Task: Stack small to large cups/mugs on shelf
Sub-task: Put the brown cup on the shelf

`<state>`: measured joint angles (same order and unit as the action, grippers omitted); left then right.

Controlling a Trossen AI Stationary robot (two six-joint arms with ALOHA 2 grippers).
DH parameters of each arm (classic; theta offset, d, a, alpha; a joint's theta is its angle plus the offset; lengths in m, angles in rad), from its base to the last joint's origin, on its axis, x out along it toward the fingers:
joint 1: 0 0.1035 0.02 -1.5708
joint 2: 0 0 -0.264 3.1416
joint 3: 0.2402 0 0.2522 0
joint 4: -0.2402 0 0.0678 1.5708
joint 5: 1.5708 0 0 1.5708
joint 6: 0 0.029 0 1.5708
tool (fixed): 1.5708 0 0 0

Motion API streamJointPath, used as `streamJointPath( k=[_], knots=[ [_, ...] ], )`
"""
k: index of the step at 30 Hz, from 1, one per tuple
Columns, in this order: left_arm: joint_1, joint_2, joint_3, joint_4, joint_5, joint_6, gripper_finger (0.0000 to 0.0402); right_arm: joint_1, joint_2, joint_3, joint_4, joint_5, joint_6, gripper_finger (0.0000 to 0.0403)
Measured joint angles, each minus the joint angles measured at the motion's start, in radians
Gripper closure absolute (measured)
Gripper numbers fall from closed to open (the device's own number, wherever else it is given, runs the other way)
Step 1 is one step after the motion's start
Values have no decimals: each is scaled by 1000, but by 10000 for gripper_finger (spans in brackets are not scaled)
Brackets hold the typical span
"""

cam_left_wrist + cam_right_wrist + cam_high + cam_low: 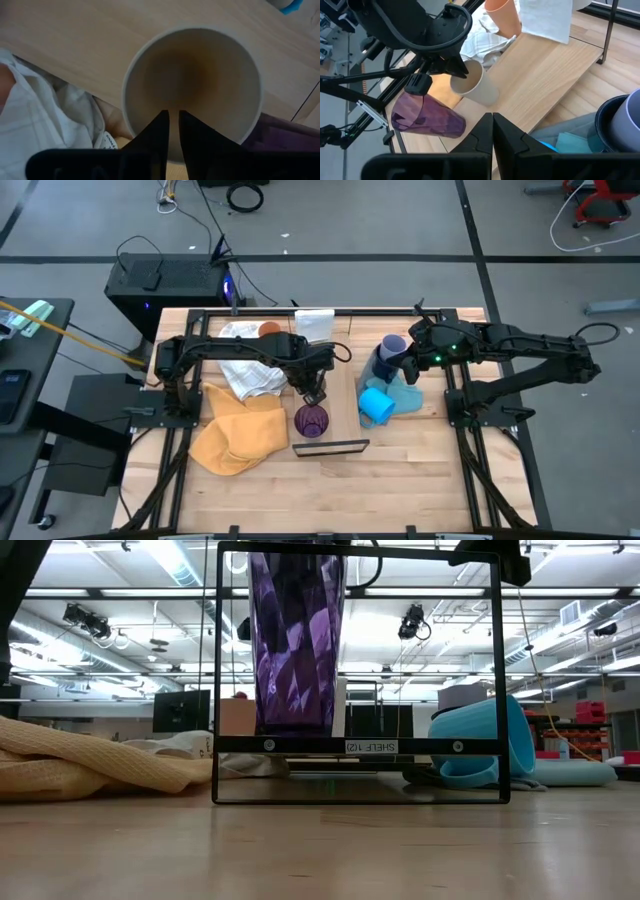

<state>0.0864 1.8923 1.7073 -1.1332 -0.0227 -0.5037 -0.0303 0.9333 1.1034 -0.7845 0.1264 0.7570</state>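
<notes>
The tan cup (192, 70) stands upright on the shelf (343, 395), its mouth up; in the right wrist view the cup (479, 87) sits under my left gripper (459, 71). That gripper (172, 115) points down into the mouth, its fingers almost together. The purple tumbler (311, 420) stands at the shelf's near end, behind the black frame (360, 745). The lavender cup (393, 343) sits inside the navy mug (383, 367). The light blue mug (375, 405) lies on its side. The orange cup (268, 330) is at the far left. My right gripper (492, 120) hangs shut above the navy mug. My left gripper comes from above, pointing steeply down, with both fingertips (164, 120) over the tan cup's mouth close to one side of the rim (131, 125). The fingers hide that stretch of rim. I cannot tell whether they touch the cup.
A white cloth (250, 370) and a yellow cloth (240, 435) lie left of the shelf. A blue cloth (408, 395) lies under the mugs on the right. A white sheet (545, 17) stands at the shelf's far end. Bare tabletop (400, 470) lies along the near edge.
</notes>
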Motion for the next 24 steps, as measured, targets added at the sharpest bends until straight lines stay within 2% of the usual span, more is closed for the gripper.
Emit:
streamJointPath(
  k=[24],
  knots=[
    [1,-1,0,-26,0,17,347,0,0,0,0,0,-1,388]
  ],
)
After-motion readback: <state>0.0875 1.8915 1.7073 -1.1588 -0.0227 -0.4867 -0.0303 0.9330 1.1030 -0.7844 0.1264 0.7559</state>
